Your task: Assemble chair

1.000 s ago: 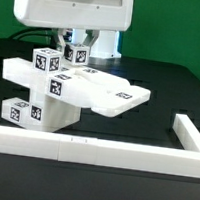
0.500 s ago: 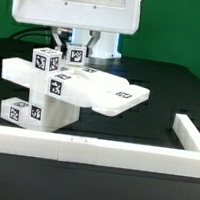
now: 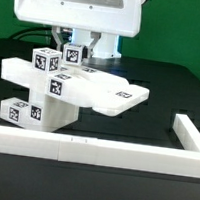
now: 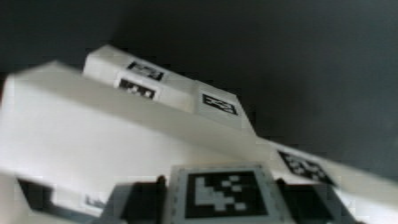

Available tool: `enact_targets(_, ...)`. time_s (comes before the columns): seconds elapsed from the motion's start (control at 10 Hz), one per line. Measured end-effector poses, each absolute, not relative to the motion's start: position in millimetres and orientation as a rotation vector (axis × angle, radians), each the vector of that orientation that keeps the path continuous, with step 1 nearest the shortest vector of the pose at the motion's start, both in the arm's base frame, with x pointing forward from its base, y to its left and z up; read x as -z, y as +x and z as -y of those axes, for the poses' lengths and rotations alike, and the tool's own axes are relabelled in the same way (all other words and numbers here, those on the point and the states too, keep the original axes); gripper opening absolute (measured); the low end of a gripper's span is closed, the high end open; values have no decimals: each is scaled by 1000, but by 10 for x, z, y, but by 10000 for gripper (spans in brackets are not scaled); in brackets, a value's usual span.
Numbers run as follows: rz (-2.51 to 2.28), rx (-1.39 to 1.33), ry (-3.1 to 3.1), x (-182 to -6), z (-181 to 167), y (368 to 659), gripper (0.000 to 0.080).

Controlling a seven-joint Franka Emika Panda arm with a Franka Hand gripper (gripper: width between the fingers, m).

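Gripping tagged block point(image 3: 75, 55): claw point(image 3: 74, 47), atop chair assy point(image 3: 79, 94).

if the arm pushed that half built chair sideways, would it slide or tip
The chair would probably tip: its flat slab lies high on a narrower post. It looks stiff, chunky plastic. The small tagged block that the gripper holds seems likeliest to shift.

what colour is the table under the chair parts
Black, matte; the table contrasts with the white chair parts. Clearest in the exterior view.
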State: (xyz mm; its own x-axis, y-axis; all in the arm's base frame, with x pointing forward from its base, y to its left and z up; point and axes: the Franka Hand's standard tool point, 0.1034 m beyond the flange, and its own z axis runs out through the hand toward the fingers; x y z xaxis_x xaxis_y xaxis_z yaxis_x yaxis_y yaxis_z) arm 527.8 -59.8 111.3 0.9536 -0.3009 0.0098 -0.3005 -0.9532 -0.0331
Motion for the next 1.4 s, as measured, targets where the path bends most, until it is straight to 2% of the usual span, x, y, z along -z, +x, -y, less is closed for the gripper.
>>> enact_targets(0.3, -992, 67, -2914, -1105, 576, 5282, 284)
enact_targets(0.5, -1173, 64, -2834, -1108, 561, 5292, 284)
enact_targets(0.7, -1100, 64, -2865, -1101, 561, 5290, 297)
enact_targets(0.8, -1074, 65, -2877, -1105, 558, 5299, 478)
enact_targets(0.9, -991, 67, -2910, -1100, 560, 5300, 478)
enact_targets(1.0, -873, 71, -2949, -1098, 562, 5298, 611)
enact_targets(1.1, -778, 73, -2977, -1096, 562, 5297, 638)
enact_targets(1.4, -374, 79, -3083, -1097, 566, 5298, 648)
